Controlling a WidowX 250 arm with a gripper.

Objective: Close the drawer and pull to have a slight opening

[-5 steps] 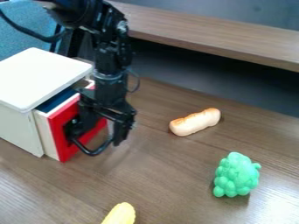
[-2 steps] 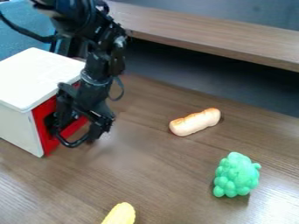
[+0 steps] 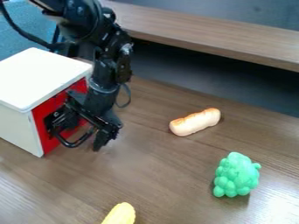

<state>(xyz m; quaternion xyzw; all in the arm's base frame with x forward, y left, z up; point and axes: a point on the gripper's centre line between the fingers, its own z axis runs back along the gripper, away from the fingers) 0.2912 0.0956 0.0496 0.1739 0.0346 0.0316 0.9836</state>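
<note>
Saw the red-fronted drawer [image 3: 45, 114] pushed in, almost level with the white cabinet [image 3: 16, 129], right beside the jaws of the black gripper [image 3: 86, 131]. Found its curved black handle [image 3: 73, 143] sticking out at those jaws, low over the desk [image 3: 158, 166], with part of the red front hidden by the arm. Noted a toy bread roll [image 3: 196, 122] well apart to the right, a green bumpy toy [image 3: 236, 175] farther on, and a yellow toy [image 3: 121, 214] near the lower edge. Made out jaws spread apart about the handle, pinching nothing; could not tell about contact with it.

the once-open drawer [image 3: 51, 104] has slid shut, the end effector [image 3: 83, 130] moving with it.
</note>
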